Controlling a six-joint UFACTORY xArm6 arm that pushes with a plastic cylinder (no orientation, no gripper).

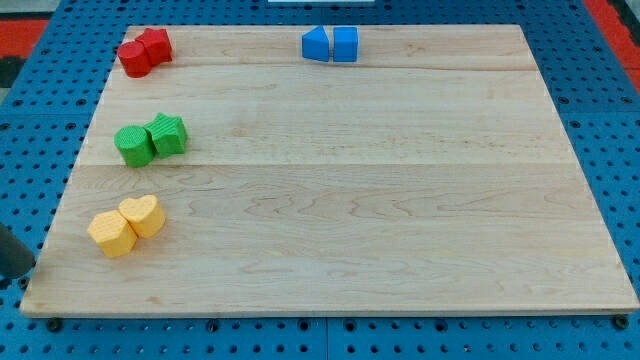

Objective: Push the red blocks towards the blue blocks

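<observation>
Two red blocks touch at the board's top left corner: a red cylinder (133, 58) and a red star-like block (156, 44). Two blue blocks stand side by side at the top edge near the middle: a blue angled block (316, 44) and a blue cube (346, 44). A dark rod shows at the view's left edge, low down; my tip (22, 277) is just off the board's left side, left of the yellow blocks and far from the red and blue ones.
The wooden board (360, 200) lies on a blue pegboard. A green cylinder (133, 147) and green star (168, 134) sit at the left. A yellow hexagonal block (111, 234) and yellow heart (144, 215) sit at the lower left.
</observation>
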